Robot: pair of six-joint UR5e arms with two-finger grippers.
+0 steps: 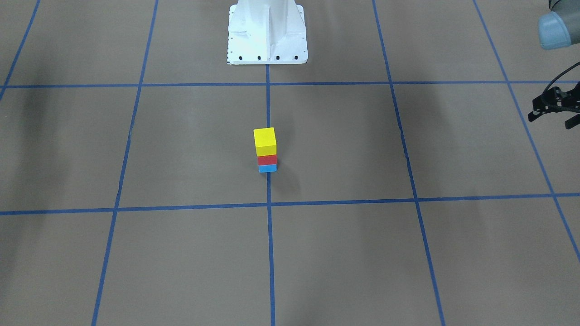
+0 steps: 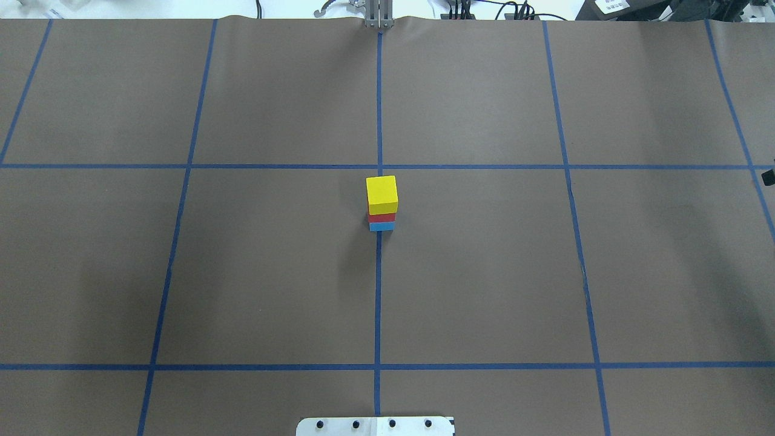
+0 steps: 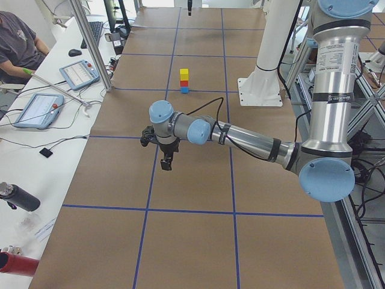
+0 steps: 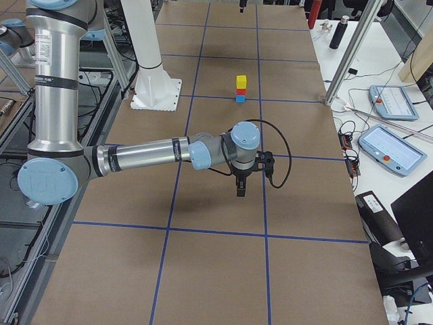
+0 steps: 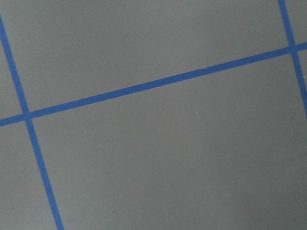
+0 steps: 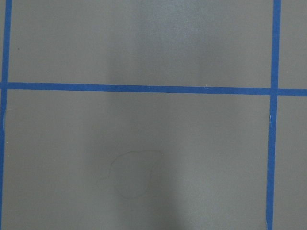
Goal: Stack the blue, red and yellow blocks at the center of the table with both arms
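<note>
Brown paper crossed by a blue tape grid covers the counter. Nearest the robot, its white metal base plate sits at the counter's edge. Out to either side, the left tool and the right tool hang above the paper, pointing down, well apart from the blocks. Their fingers are spread. Farther out, on the centre tape line, the small blue block rests on the counter. The red block sits on it, and the yellow cube-shaped block is on top.
</note>
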